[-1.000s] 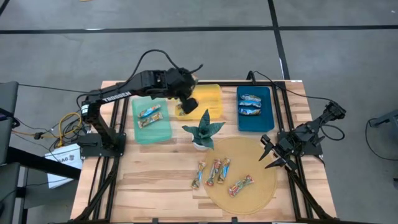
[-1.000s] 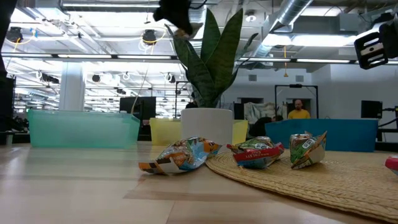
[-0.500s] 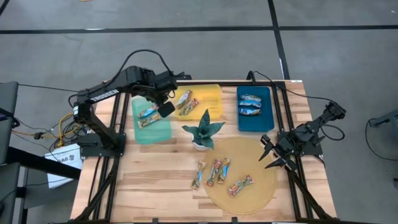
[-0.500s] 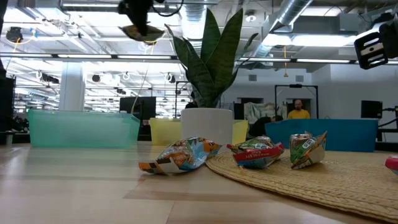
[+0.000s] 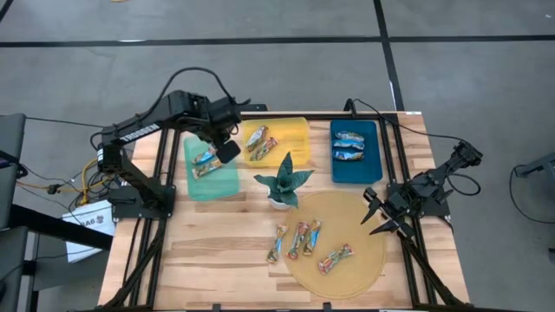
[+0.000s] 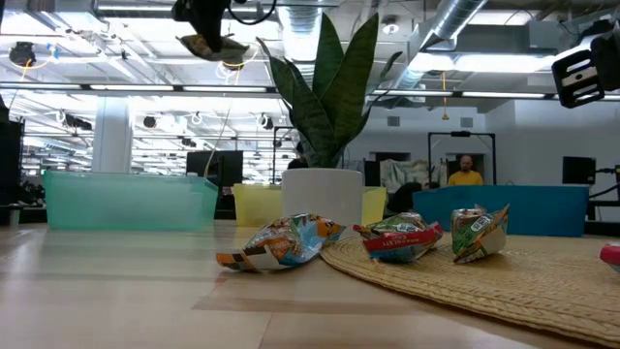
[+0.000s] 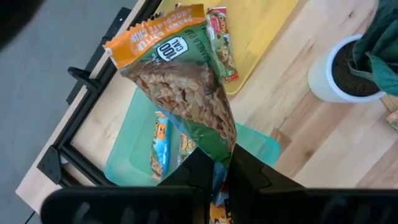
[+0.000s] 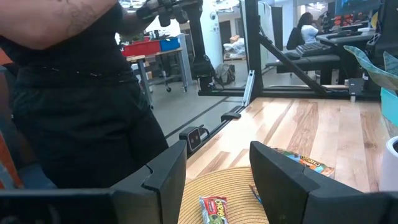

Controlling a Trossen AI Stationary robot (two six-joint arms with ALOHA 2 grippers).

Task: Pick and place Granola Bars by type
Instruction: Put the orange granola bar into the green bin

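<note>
Left hand [image 7: 214, 171]: fingers pinched on one end of a granola bar [image 7: 180, 81], orange and green wrapper, legible "100 CAL" and "PEANUT", long axis running straight out from the fingers; held in the air above the teal tray [image 5: 212, 179], arm bent high over the table's [image 5: 217, 251] far left corner. Teal tray: two bars lying side by side. Yellow tray [image 5: 290, 139]: bars near its left end, red-labelled one reading "CHEWY" in the left wrist view. Blue tray [image 5: 355, 169]: blue-wrapped bars. Woven mat [image 5: 364, 212]: three multicoloured bars [image 5: 300, 238] near the front, two with roughly upright long axes, the rightmost slanted; a fourth on the bare table just left of the mat. Potted plant [image 5: 283, 184] mid-table. Right hand [image 8: 217, 171]: parted, empty, low over the mat at the table's right edge.
</note>
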